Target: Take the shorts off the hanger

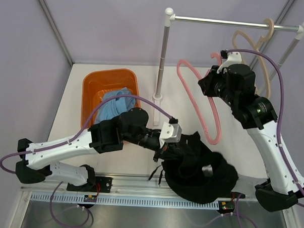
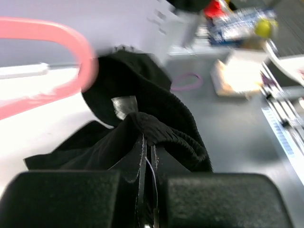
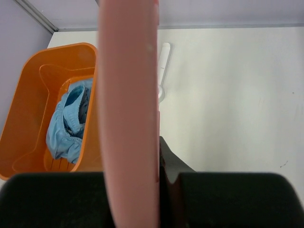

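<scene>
The black shorts [image 1: 202,169] hang bunched in the air over the table's front edge, free of the pink hanger [image 1: 203,103]. My left gripper [image 1: 166,151] is shut on the shorts' waistband [image 2: 154,128]; a grey label [image 2: 124,105] shows on the fabric. My right gripper [image 1: 210,82] is shut on the pink hanger [image 3: 128,104] and holds it in the air, its lower end just above the shorts. The hanger's curved end shows at the upper left of the left wrist view [image 2: 71,42].
An orange tub [image 1: 92,88] holding blue clothes [image 1: 114,105] stands at the left, also in the right wrist view [image 3: 28,95]. A white clothes rail [image 1: 231,21] with a beige hanger [image 1: 258,45] stands at the back right, its post foot [image 1: 157,100] on the table.
</scene>
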